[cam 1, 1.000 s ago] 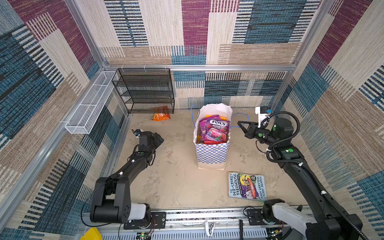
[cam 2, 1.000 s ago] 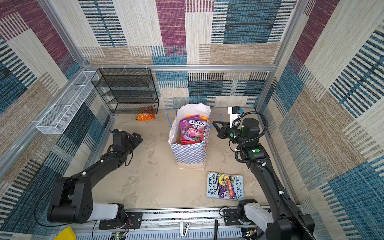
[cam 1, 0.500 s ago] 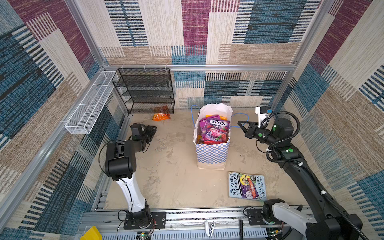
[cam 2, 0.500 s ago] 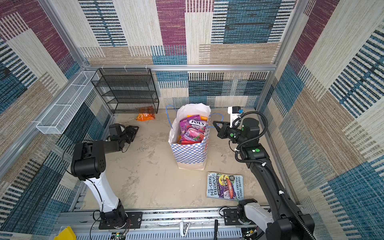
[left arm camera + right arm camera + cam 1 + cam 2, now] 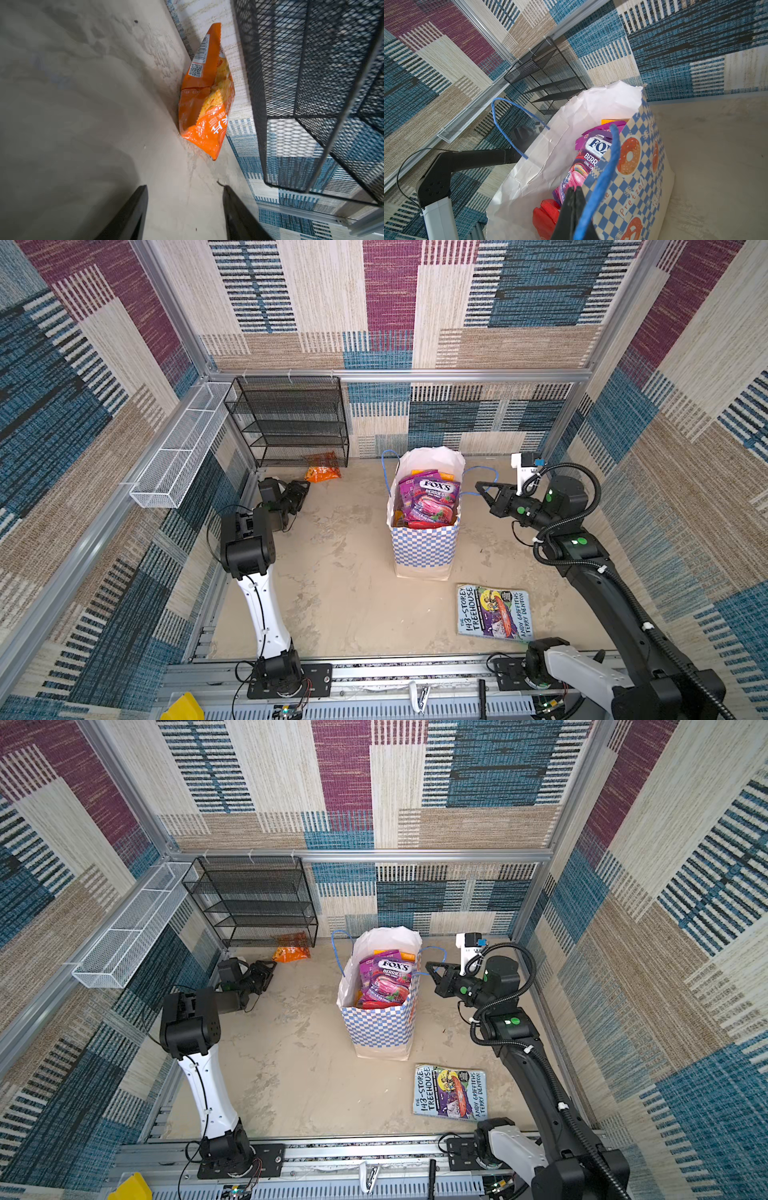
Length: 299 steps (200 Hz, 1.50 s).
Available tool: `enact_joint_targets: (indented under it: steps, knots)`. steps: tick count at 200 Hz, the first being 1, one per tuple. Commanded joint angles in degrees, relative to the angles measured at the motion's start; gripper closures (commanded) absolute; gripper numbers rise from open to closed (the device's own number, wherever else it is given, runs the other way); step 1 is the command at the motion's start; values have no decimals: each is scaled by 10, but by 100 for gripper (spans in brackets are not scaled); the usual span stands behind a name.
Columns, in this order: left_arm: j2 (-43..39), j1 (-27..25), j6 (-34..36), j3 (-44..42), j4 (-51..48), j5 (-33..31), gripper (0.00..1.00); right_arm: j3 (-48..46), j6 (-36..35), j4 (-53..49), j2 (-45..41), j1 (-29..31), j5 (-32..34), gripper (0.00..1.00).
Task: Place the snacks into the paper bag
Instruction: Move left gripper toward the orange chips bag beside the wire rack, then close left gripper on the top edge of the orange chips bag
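Left tool (image 5: 184, 189) aims at stray chips packet (image 5: 204, 108)
Half-open and empty, it faces the packet propped at the tabletop's (image 5: 83, 104) far edge beside a black rack (image 5: 311, 62); a low approach clear of the mesh looks wise. Right tool (image 5: 574, 189), shut, sits by the paper bag's (image 5: 643, 187) handle (image 5: 604, 176).

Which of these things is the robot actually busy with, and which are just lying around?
Part of the job:
- paper bag
- snacks already inside it
- orange chips packet, not yet bagged

Just lying about:
- Treehouse book
- black mesh rack
- white wire basket
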Motion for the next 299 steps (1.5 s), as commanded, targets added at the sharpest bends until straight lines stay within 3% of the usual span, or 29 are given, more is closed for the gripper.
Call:
enact_joint_targets:
  steps: [1,195,274,299]
  knots:
    - [23,1,4,30,-21,-2,40,2,-5,15,-1,0,-3,100]
    - [171,-17,-25,223,-87,-19,58,2,-9,14,5,0,0,100]
    - [183,-16,-99,216,-2,-3,92,4,-9,12,1,0,-3,100]
    - [160,-15,-120,182,30,5,98,2,-7,15,2,0,-8,100]
